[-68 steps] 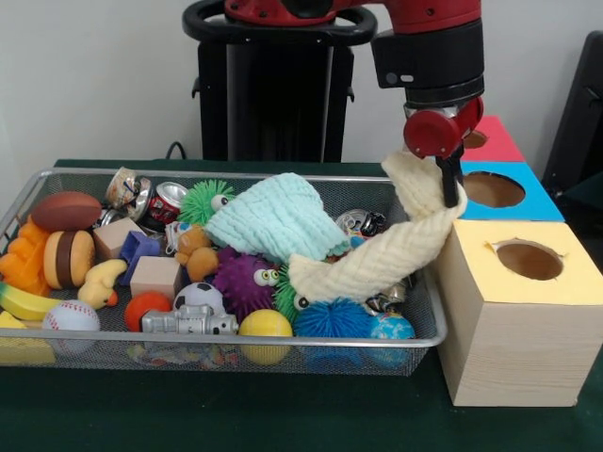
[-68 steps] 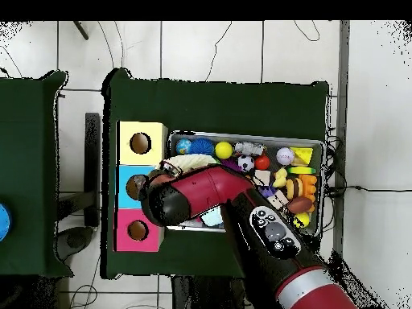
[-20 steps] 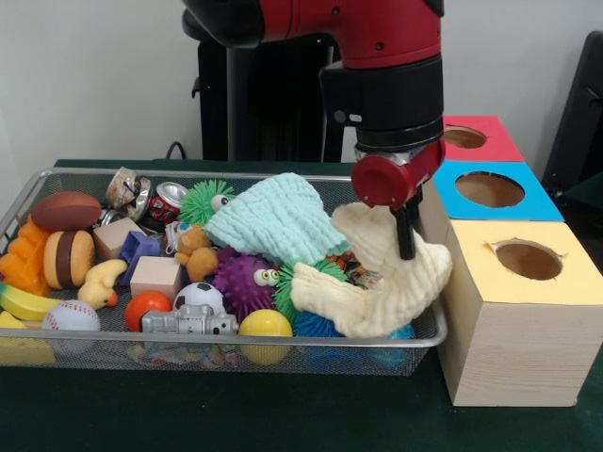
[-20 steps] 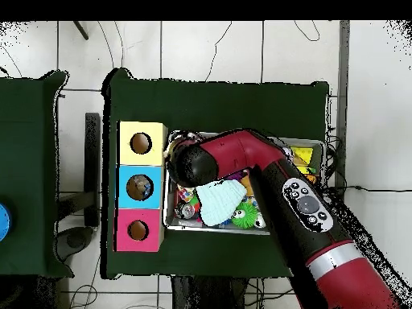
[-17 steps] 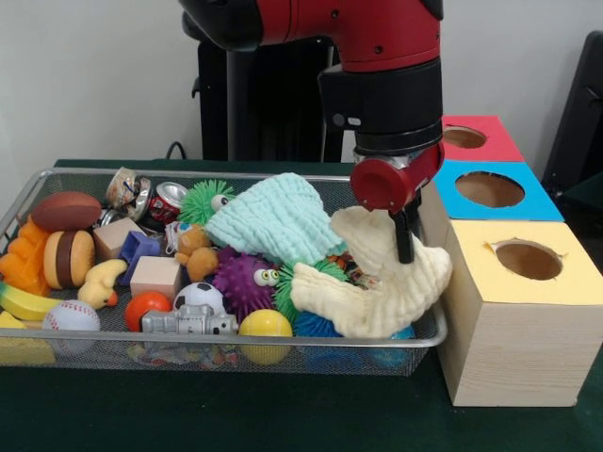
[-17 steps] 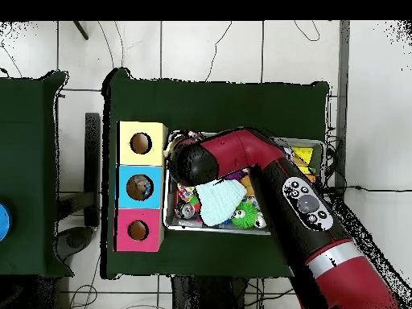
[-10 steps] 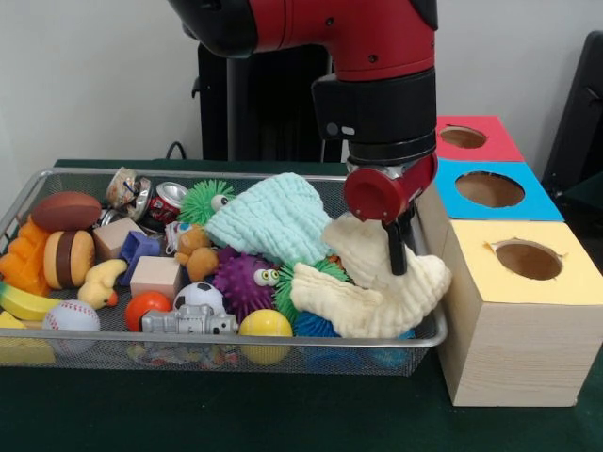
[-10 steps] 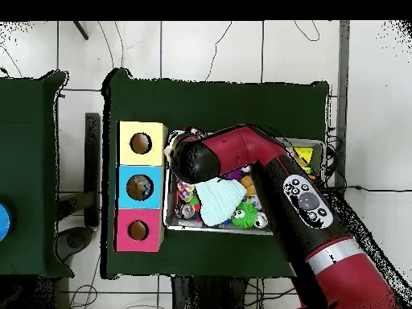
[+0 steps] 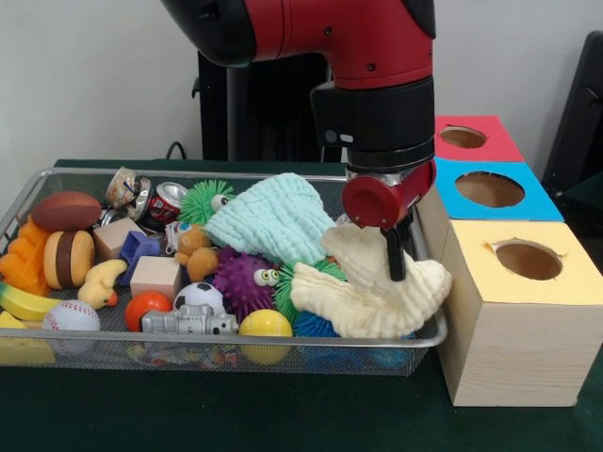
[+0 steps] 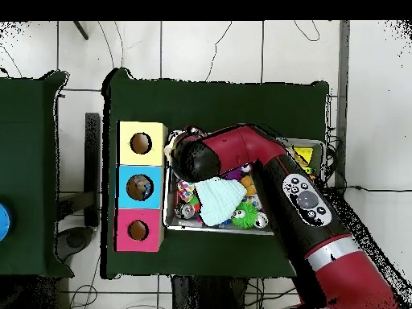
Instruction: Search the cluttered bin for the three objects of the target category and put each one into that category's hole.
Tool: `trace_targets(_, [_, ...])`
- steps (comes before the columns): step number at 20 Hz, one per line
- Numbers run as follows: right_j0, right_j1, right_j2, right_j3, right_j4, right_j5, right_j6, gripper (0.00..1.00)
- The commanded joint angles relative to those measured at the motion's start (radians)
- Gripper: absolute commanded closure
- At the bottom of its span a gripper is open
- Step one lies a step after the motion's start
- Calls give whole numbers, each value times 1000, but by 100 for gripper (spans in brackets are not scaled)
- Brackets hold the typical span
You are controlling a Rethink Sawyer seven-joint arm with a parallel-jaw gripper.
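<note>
from the front, the red and black arm comes down over the right end of the wire mesh bin, and its gripper pinches the top of a cream-yellow knitted cloth, a dark finger pressed against the fabric; the cloth lies bunched in the bin's right front corner, slumped against the rim just beside the yellow-topped wooden box with its round hole; behind that box stand a blue-topped box and a red-topped box, each with a hole; a mint green knitted cloth is heaped in the middle of the bin, touching the cream one; around them lie a purple spiky ball with eyes, a yellow ball, a small soccer ball, a baseball, a brown football and a toy burger;

from overhead, the arm's wrist covers the bin's end nearest the yellow box, hiding the gripper and the cream cloth; the mint cloth shows beside it, with the three boxes in a row along the bin's short side.
</note>
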Motion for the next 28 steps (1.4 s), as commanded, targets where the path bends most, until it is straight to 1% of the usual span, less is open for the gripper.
trace_targets(1, [-11, 49, 38, -30, -58, 135, -282, 100])
trace_targets(7, [-7, 54, 35, -33, -74, 138, -291, 100])
trace_targets(12, [-22, 74, 43, -24, -82, 125, -303, 100])
trace_targets(21, [-30, 82, 42, 0, -104, 100, -297, 100])
trace_targets(28, [-28, 81, 48, -3, -112, 101, -285, 100])
